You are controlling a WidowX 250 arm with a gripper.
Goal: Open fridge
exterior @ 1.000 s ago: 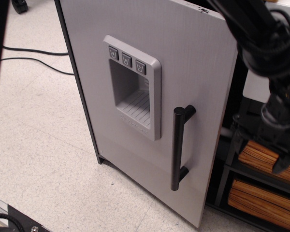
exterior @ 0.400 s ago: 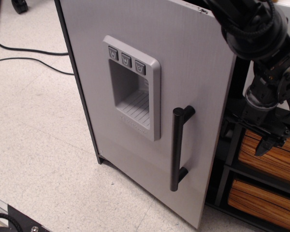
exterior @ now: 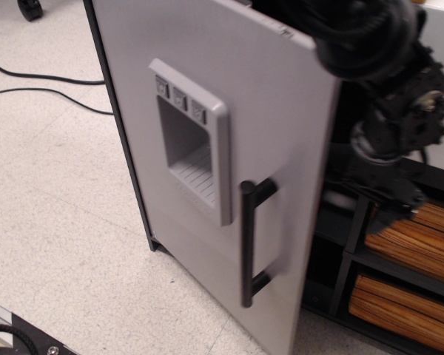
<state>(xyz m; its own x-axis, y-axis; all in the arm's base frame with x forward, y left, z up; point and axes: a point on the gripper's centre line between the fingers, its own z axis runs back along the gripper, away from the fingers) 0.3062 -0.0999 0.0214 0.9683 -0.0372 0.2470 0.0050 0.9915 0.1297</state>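
The fridge (exterior: 274, 118) stands on the floor, its light grey door swung partly out from the black frame (exterior: 117, 126). The door carries the three-button dispenser recess (exterior: 186, 140) and the black vertical bar handle (exterior: 247, 244). My gripper (exterior: 385, 198) hangs from the black arm at the upper right, just behind the door's free right edge, in the dark gap. It is not on the handle. Blur and dark background hide how its jaws stand and whether they touch the door edge.
A black-framed cabinet with wooden-slat drawers (exterior: 407, 248) stands right of the fridge, close under the gripper. Black cables (exterior: 48, 85) lie on the speckled floor at the left. A black block with wiring (exterior: 22, 336) sits at the bottom left corner.
The door has swung further open, its free edge and handle shifting left. The gripper has moved left and up from the slat drawers to behind the door edge.
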